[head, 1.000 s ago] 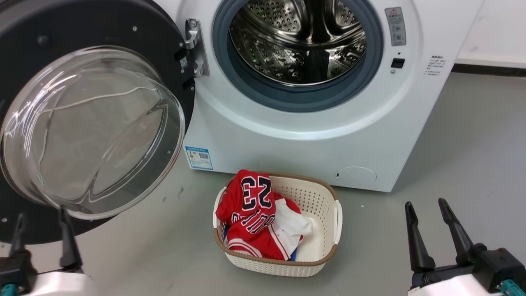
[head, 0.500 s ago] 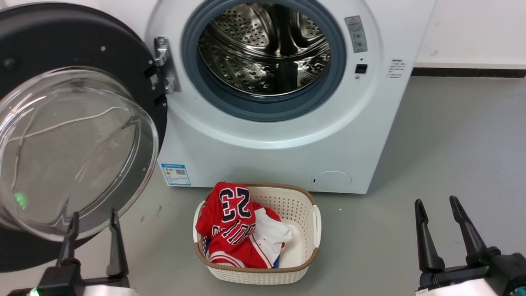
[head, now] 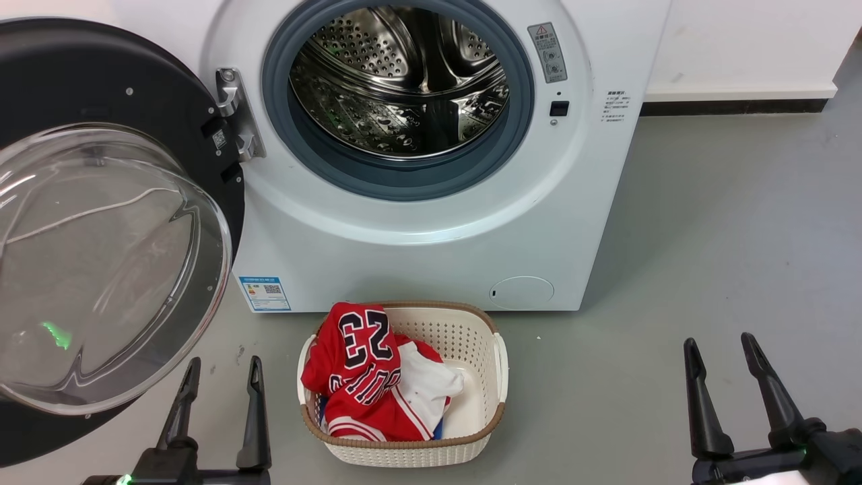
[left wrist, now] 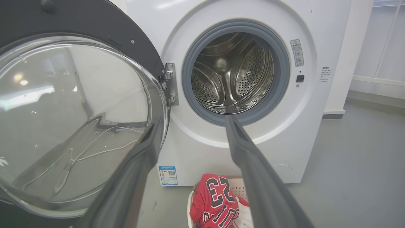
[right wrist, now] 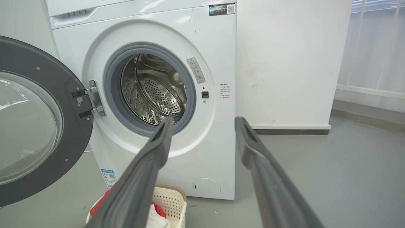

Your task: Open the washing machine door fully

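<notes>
The washing machine (head: pixel 417 236) is a white front-loader with its steel drum exposed. The washing machine door (head: pixel 101 269), a black disc with a clear glass bowl, hangs swung wide to the left on its hinge (head: pixel 232 114). My left gripper (head: pixel 224 367) is open and empty above the floor, just right of the door's lower rim and not touching it. My right gripper (head: pixel 719 343) is open and empty at the lower right, away from the machine. The left wrist view has the left gripper (left wrist: pixel 193 120) between door (left wrist: pixel 72 120) and drum. The right gripper (right wrist: pixel 204 122) points at the machine (right wrist: pixel 202 158).
A cream basket (head: pixel 481 337) with a red jersey (head: pixel 357 364) and white cloth in it sits on the grey floor right before the machine, between my two grippers. A white wall with a dark skirting (head: pixel 734 106) runs behind on the right.
The head camera has shifted, so the machine and basket sit further left in the picture. My left gripper has moved right, from in front of the door's lower rim to beside it. The right gripper has barely moved.
</notes>
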Controlling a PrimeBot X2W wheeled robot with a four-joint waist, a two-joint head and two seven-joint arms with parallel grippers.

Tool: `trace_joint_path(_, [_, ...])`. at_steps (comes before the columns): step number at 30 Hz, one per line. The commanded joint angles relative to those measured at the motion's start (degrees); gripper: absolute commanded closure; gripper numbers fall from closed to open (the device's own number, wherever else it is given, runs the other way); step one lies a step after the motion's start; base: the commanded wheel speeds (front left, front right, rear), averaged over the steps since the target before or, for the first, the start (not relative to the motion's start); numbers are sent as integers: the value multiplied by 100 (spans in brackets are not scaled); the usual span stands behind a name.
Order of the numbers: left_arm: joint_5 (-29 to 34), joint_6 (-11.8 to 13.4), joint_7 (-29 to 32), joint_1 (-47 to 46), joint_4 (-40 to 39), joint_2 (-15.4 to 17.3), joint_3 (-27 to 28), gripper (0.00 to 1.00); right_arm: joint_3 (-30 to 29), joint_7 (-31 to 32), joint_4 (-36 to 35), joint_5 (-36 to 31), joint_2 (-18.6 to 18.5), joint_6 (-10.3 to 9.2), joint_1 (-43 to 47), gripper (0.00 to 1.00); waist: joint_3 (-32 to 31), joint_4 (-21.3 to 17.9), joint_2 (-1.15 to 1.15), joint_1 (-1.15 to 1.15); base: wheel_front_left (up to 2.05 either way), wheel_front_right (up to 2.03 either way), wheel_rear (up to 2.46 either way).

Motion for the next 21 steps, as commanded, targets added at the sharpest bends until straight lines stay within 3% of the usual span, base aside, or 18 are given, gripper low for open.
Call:
trace_joint_path(1, [18, -15, 13, 64, -3, -5, -53, 0, 7, -10, 5, 0, 13, -2, 37, 0, 9, 4, 0, 1, 0, 0, 0])
trace_joint_path(7, [47, 132, 13, 54, 117, -6, -310, 0, 16, -10, 48, -10, 13, -2, 26, 0, 38, 43, 0, 1, 0, 0, 0])
trace_joint_path(19, [155, 143, 13, -20, 218, 60, -280, 0, 26, -10, 120, -10, 13, -2, -20, 0, 77, 94, 0, 1, 0, 0, 0])
trace_joint_path(20, [141, 133, 0, 39, 224, 36, -283, 100, 24, 1, 120, 2, 0, 0, -4, 100, 78, 94, 0, 1, 0, 0, 0])
trace_joint_path(21, [135, 127, -1, 50, 274, 29, -285, 100, 30, 2, 163, 6, 0, 0, 4, 100, 78, 94, 0, 1, 0, 0, 0])
